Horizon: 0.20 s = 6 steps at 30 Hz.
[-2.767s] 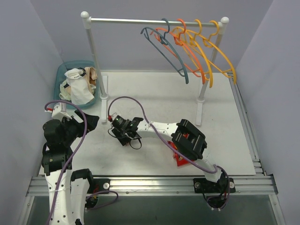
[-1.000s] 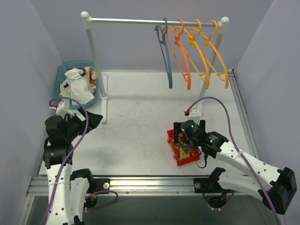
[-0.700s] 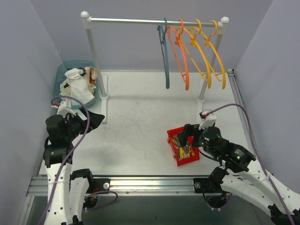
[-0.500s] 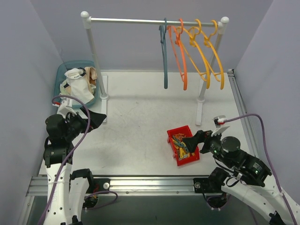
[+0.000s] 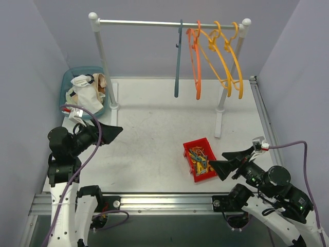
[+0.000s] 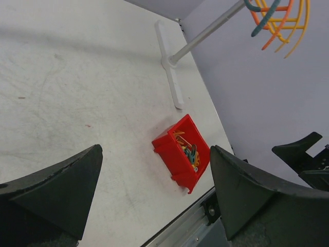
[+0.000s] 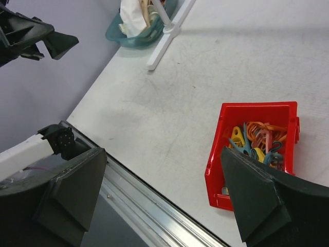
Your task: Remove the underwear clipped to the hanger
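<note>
While both arms were raised at the near edge of the desk [image 5: 154, 118], the underwear [image 5: 88, 98] lay bundled in the teal basket [image 5: 66, 85] at the far left corner, just beside the left foot of the rack [image 5: 103, 56]. White fabric filled most of that basket, with a peach-tan cloth [image 5: 101, 82] tucked against its far side; the separate pieces in the heap could not be told apart. From the right wrist camera the same basket [image 7: 119, 35] showed at the top edge, pale fabric rising above its rim.

A red bin [image 5: 198, 143] stood on the desk near the right arm, well apart from the basket. It held a jumble of coloured clips [image 5: 199, 157] in yellow, orange, blue and green, and both wrist cameras caught them lying inside it.

Blue, orange and yellow hangers [image 5: 196, 67] hung together at the right end of the rack's rail.

The left claw [image 5: 105, 132] was spread wide and grasped nothing, pointing across the desk toward the right. The right claw [image 5: 220, 160] was likewise released and empty, near the red bin.

A small white tag [image 5: 77, 113] sat on the left arm's cable, its marks too small to read.
</note>
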### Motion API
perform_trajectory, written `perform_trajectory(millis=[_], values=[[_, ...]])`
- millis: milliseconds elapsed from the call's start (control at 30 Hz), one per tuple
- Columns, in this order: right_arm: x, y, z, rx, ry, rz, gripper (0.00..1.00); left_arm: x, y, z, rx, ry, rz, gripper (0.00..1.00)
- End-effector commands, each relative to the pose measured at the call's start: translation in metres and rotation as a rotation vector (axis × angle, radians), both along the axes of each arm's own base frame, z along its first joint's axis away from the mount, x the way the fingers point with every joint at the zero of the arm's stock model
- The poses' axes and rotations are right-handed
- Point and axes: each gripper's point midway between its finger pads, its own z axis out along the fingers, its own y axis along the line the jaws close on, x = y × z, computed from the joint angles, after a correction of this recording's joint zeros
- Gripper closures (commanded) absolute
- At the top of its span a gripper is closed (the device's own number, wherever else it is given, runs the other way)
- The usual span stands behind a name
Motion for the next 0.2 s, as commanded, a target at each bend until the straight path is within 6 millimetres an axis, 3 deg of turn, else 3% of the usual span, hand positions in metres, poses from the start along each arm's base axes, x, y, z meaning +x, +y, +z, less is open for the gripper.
perform_trajectory(millis=[0, 167], values=[[-0.0115, -0.0002, 0.0228, 0.059, -0.055, 0.047, 0.0, -0.0136, -0.0157, 0.0381, -0.018, -0.139, -0.107, 0.06], [-0.0108, -0.0015, 0.0202, 0.066, -0.035, 0.033, 0.0, -0.0178, -0.0205, 0.0409, -0.004, -0.148, -0.133, 0.06]])
